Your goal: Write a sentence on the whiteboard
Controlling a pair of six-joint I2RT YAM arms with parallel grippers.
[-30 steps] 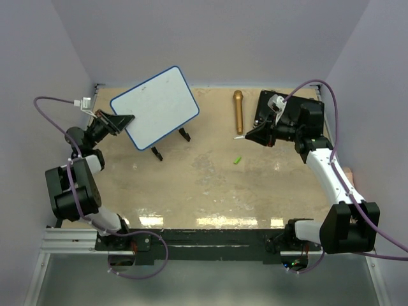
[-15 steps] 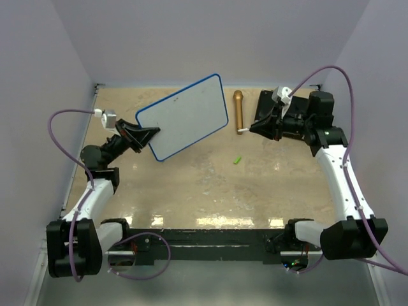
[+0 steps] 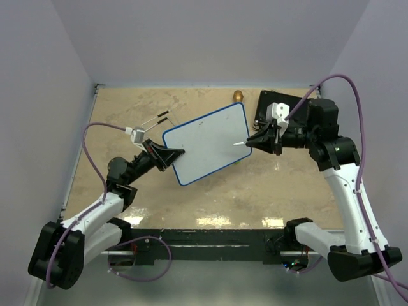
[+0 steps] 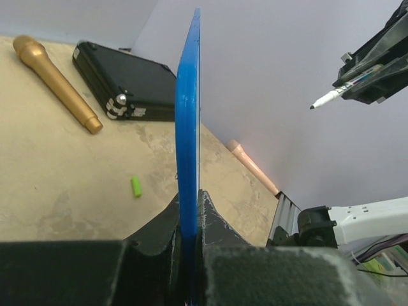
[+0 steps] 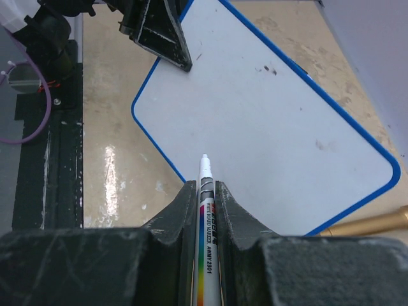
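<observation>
Tan tabletop (image 3: 191,191) w/ purple walls round it; whiteboard (image 3: 207,143) was held up off it at mid-table, tilted, btwn both arms. Left gripper (image 3: 177,153) was clamped tight on the whiteboard's left edge. Right gripper (image 3: 255,141) was closed on a marker (image 5: 206,210), tip near the whiteboard's face but not touching.
</observation>
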